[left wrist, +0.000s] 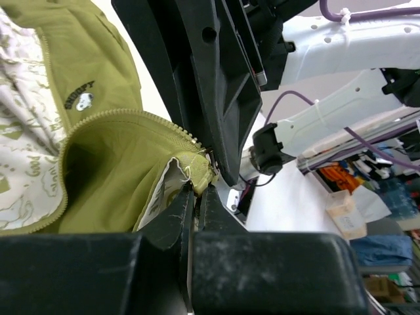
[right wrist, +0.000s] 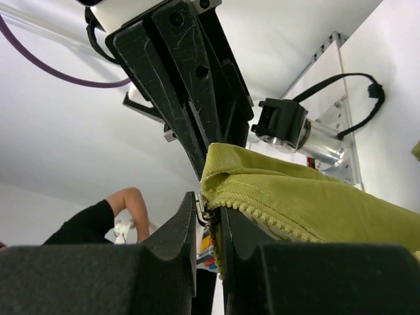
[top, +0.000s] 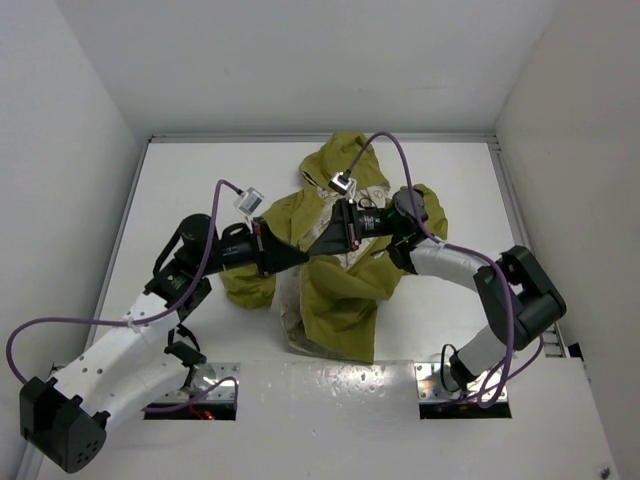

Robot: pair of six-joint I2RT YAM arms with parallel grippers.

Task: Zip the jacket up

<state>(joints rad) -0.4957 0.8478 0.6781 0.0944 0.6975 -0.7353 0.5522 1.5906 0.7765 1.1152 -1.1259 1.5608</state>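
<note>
A white table (top: 200,180) sits between white walls. The jacket (top: 345,300) lies at the table's middle. Its long axis runs from the table's near edge to its far edge, with the hood (top: 345,160) pointing far. Over the table's centre the jacket's front is lifted. There the left gripper (top: 300,258) pinches tight on fabric at the zipper (left wrist: 131,115) end, and the right gripper (top: 320,245) is clamped on the zipper pull (right wrist: 203,213). The two grippers' tips nearly touch.
</note>
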